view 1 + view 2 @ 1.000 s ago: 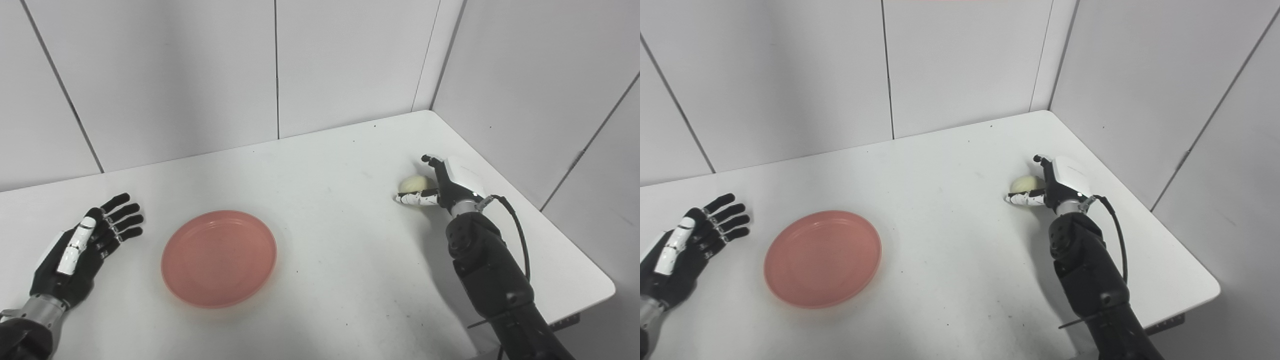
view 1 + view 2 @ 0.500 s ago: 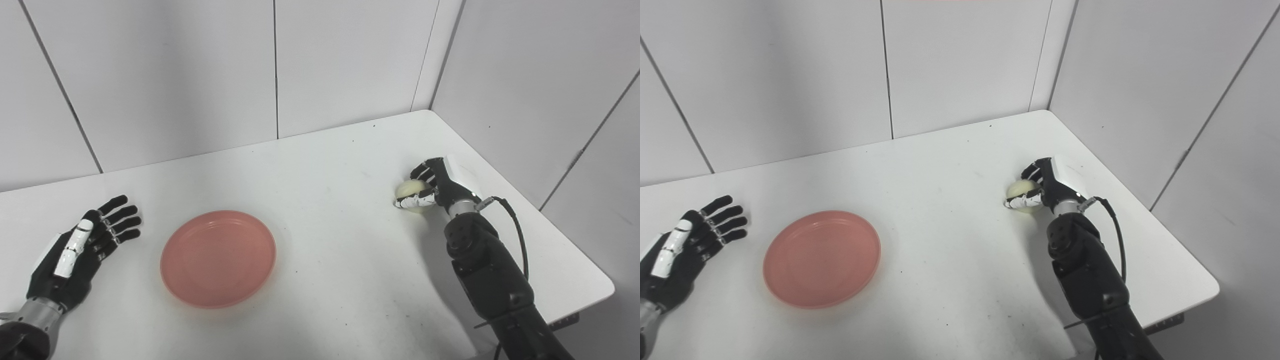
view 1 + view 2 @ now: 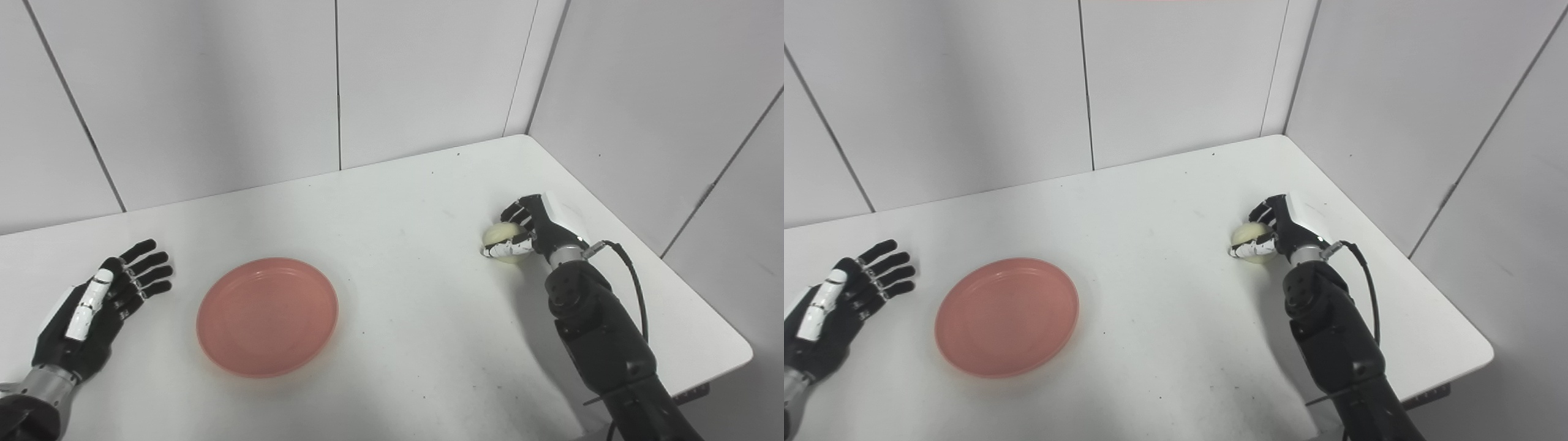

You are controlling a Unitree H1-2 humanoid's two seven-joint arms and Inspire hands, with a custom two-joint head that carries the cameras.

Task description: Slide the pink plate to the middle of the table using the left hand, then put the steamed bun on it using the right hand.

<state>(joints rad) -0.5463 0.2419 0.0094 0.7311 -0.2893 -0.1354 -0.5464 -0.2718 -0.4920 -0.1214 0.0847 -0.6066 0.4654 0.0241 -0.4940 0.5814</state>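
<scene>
One round steamed bun [image 3: 503, 233], robot-hand-wrapped.

You have bare counter [image 3: 416, 288] between the pink plate [image 3: 267, 316] and the right hand [image 3: 530, 229] at 3 o'clock; nothing blocks that path. Walls [image 3: 429, 73] close off 12 o'clock.

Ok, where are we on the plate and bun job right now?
Done, it seems: the pink plate lies flat near the table's middle, apart from the left hand, which rests open beside it. In hand: the right hand has its fingers wrapped around the steamed bun, near the table's right side. Left: carry the bun across and set it on the bare plate.
</scene>
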